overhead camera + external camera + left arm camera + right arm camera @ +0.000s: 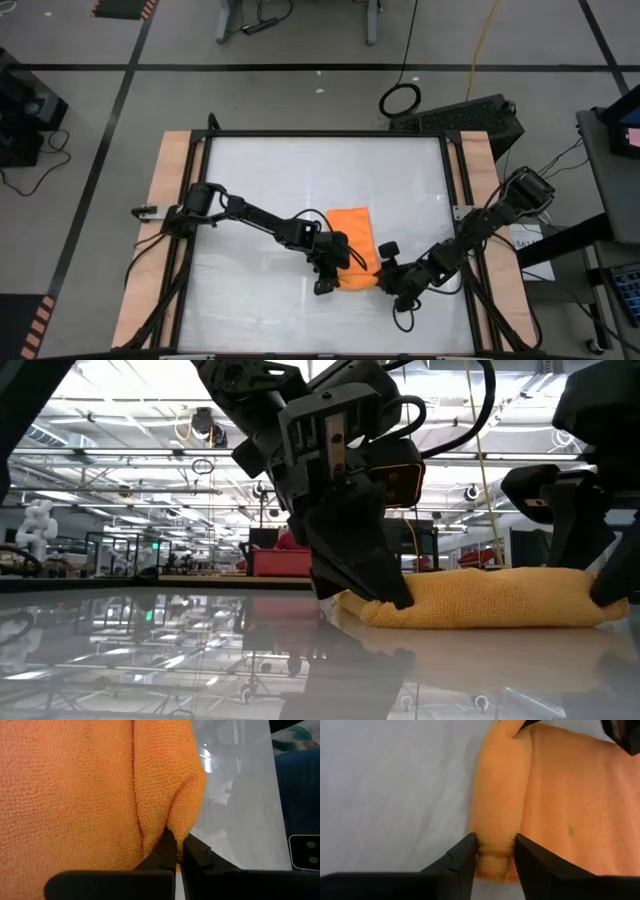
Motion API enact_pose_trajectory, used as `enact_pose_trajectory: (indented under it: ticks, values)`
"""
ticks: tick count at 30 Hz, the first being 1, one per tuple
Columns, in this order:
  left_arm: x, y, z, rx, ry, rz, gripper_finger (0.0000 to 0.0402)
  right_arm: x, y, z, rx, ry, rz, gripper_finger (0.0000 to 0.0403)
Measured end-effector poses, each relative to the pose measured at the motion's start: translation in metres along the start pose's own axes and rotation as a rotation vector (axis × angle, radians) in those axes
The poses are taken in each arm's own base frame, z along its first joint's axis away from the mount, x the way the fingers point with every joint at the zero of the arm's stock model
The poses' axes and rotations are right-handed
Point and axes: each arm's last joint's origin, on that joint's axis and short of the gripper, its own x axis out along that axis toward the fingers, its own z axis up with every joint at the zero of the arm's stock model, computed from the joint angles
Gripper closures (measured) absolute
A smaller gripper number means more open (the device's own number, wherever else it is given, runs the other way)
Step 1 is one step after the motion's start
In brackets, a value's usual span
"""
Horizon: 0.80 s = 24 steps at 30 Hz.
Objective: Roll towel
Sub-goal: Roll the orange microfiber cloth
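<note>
The orange towel (pixel 350 235) lies flat on the white table, and its near edge is rolled into a thick roll (pixel 500 598). My left gripper (pixel 328 278) is shut on the roll's left end. My right gripper (pixel 385 275) is at the roll's right end, with its fingers closing on the roll's two sides. In the low view the roll rests on the table between the two grippers. The flat part of the towel stretches toward the far edge. My left gripper pinches a bulge of cloth at the roll's left end (pixel 172 822) between its two fingertips. The fingers slant down from the table's left side. The roll lies on the table. My right gripper has the roll's right end (pixel 495 851) between its two fingers (pixel 465 852), one on each side. The fingers slant down and lie along the roll. The cloth is slightly narrowed between them and rests on the table.
Wooden side boards (pixel 165 230) and a black frame border the white table top (pixel 300 170). Bare table lies to the far side and left of the towel. A black keyboard-like unit (pixel 465 115) sits beyond the far right corner.
</note>
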Motion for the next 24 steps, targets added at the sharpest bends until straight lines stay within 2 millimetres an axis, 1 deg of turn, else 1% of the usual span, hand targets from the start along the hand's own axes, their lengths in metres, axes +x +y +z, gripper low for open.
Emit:
enact_pose_trajectory:
  ticks: [3, 7, 8, 15, 21, 24]
  values:
    - [0.0, 0.0, 0.0, -0.001, 0.0, 0.0, 0.0394, 0.001, -0.003, 0.001, 0.028, -0.003, 0.01, 0.0322]
    - [0.0, 0.0, 0.0, -0.002, 0.001, -0.002, 0.039, 0.004, -0.008, 0.004, 0.086, 0.005, 0.077, 0.038]
    - [0.0, 0.0, 0.0, -0.002, 0.002, -0.003, 0.0389, 0.004, -0.01, 0.004, 0.113, 0.011, 0.089, 0.0389]
    - [0.003, -0.007, -0.003, -0.024, 0.014, -0.022, 0.0388, 0.009, -0.023, 0.005, 0.301, 0.078, 0.223, 0.0394]
    - [0.006, -0.012, -0.005, -0.095, 0.027, -0.041, 0.0387, 0.013, -0.036, 0.0, 0.466, 0.139, 0.284, 0.0399]
    - [0.004, -0.017, -0.004, -0.122, 0.027, -0.046, 0.0387, 0.014, -0.04, 0.002, 0.518, 0.143, 0.323, 0.0399]
